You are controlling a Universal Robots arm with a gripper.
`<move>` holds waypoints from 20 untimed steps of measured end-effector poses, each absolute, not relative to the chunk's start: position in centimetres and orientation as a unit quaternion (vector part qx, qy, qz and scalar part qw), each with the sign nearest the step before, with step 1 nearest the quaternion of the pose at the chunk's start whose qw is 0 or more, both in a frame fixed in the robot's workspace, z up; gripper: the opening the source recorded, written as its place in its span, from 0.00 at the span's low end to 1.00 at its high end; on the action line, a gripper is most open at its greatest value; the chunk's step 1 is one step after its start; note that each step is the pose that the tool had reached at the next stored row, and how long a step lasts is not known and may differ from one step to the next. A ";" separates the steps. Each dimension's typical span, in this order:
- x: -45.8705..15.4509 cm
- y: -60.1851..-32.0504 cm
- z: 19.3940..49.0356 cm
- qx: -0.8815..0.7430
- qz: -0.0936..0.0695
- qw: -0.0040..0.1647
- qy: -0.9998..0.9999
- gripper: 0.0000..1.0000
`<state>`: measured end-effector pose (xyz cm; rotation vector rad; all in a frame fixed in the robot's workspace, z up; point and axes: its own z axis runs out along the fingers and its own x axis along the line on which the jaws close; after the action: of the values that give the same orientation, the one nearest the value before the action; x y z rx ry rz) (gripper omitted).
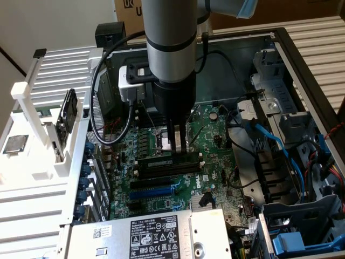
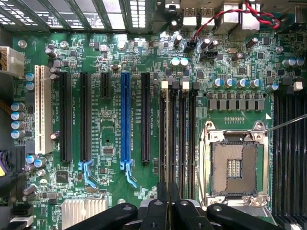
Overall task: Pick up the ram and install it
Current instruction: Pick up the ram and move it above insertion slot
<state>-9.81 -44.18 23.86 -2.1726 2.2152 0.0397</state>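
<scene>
We see the end effector [image 1: 177,151] pinched tight on the ram [image 1: 161,161]. The ram stands on its thin edge at the black slots [image 1: 161,169] on the green board [image 1: 153,206]. Its long side runs along the slots, from the exterior view's left to its right.

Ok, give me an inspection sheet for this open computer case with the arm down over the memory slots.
Surface: green motherboard in an open computer case; processor socket bare.
Job's things: the ram stands on edge at the memory slots; seating cannot be judged.
Clutter: white holder with an upright card and a loose chip at the exterior view's left.
Grippers: gripper shut on the ram's top edge.
Cables: black cable loops beside the arm; blue cables at the exterior view's right.
Surroundings: white rack at the exterior view's left; cardboard box behind.
</scene>
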 end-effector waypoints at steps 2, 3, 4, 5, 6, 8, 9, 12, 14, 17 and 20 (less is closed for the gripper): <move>-9.8 -44.2 23.8 -0.700 0.013 0.019 0.714 0.12; -9.8 -44.2 23.8 -0.700 0.013 0.019 0.714 0.12; -9.8 -44.2 23.8 -0.700 0.013 0.019 0.714 0.12; -9.8 -44.2 23.8 -0.700 0.013 0.019 0.714 0.12; -9.8 -44.2 23.8 -0.700 0.013 0.019 0.714 0.12; -9.8 -44.2 23.8 -0.700 0.013 0.019 0.714 0.12; -9.8 -44.2 23.8 -0.700 0.013 0.019 0.714 0.12; -9.8 -44.2 23.7 -0.699 0.013 0.019 0.715 0.12; -9.8 -44.2 23.7 -0.698 0.013 0.019 0.715 0.12; -9.8 -44.2 23.7 -0.698 0.013 0.019 0.715 0.12; -9.8 -44.2 23.6 -0.699 0.013 0.019 0.715 0.12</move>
<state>-9.83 -44.22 23.65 -2.1694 2.2182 0.0396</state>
